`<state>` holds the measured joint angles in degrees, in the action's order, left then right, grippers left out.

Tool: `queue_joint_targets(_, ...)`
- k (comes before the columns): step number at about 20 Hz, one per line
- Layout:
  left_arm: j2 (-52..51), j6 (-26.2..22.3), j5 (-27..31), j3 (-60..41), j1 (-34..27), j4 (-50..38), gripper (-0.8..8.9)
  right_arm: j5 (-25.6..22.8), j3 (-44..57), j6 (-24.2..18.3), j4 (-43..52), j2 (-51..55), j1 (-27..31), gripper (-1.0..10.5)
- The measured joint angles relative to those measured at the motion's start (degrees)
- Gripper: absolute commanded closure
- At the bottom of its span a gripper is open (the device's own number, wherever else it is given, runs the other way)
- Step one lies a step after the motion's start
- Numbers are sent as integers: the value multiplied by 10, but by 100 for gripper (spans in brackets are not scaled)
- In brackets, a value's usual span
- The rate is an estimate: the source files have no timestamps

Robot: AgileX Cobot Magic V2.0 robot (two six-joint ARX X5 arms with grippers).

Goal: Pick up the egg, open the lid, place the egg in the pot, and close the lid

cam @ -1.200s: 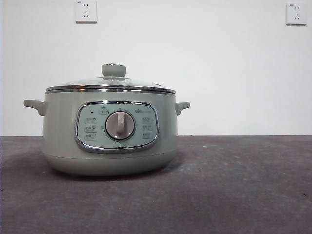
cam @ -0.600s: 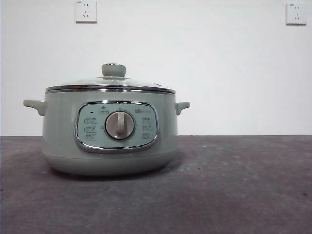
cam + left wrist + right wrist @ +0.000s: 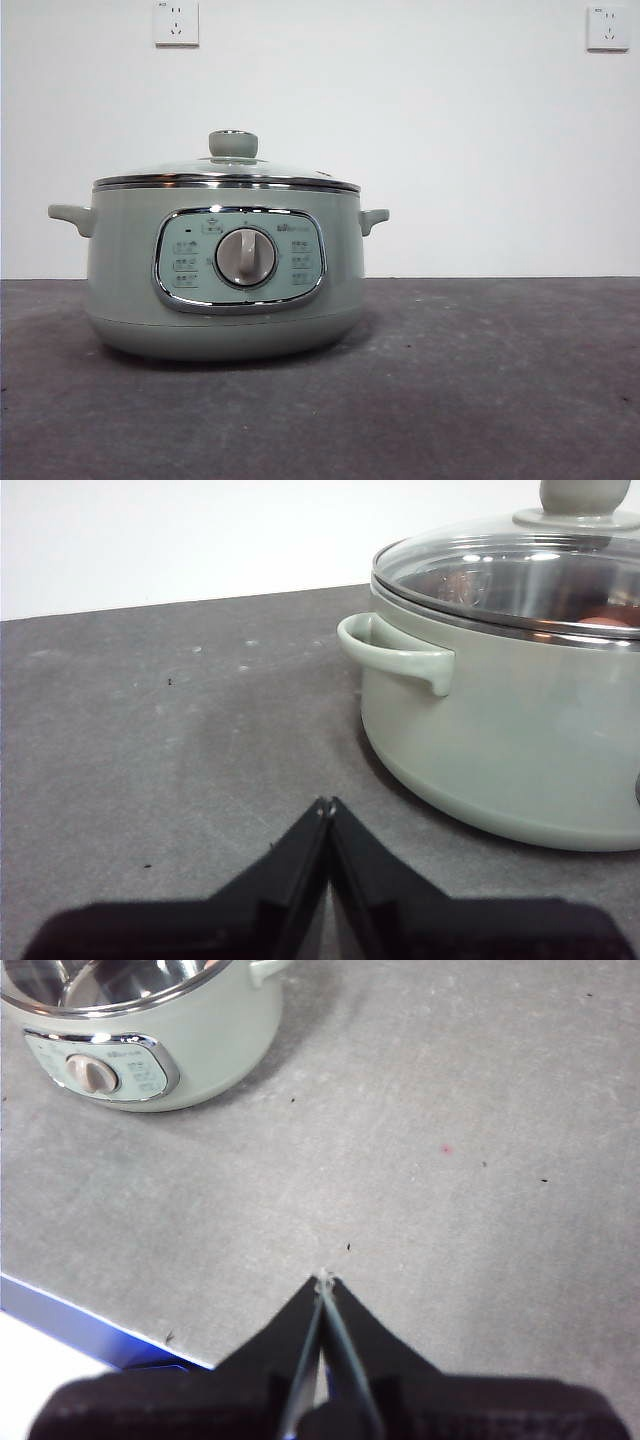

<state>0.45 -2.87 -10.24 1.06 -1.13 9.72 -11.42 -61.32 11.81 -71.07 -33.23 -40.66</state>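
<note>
The pale green pot (image 3: 120, 270) stands on the dark table left of centre, dial facing the front camera. The glass lid (image 3: 228, 171) with its green knob sits shut on it. In the left wrist view the pot (image 3: 500, 750) and lid (image 3: 490, 575) are close, and a reddish-brown egg (image 3: 606, 621) shows through the glass inside the pot. My left gripper (image 3: 326, 803) is shut and empty, low over the table beside the pot's side handle (image 3: 395, 658). My right gripper (image 3: 324, 1280) is shut and empty, well away from the pot (image 3: 200, 1030), near the table's front edge.
The grey table (image 3: 480, 380) stretches to the right of the pot. Two wall sockets (image 3: 176, 22) hang on the white wall behind. In the right wrist view the table's edge with a blue strip (image 3: 70, 1312) lies close to the right gripper.
</note>
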Motion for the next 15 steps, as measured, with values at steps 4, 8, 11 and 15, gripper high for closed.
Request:
queue_joint_targets(4, 7, 2, 0, 0, 0, 0, 817, -1, 0, 0, 0, 0, 0, 946)
queue_joint_targets(8, 14, 2, 0, 0, 0, 0, 817, -1, 0, 0, 0, 0, 0, 946)
queue_joint_targets(11, 19, 2, 0, 0, 0, 0, 817, -1, 0, 0, 0, 0, 0, 946)
queue_joint_targets(15, 26, 2, 0, 0, 0, 0, 817, -24, 0, -15, 14, 0, 9, 946)
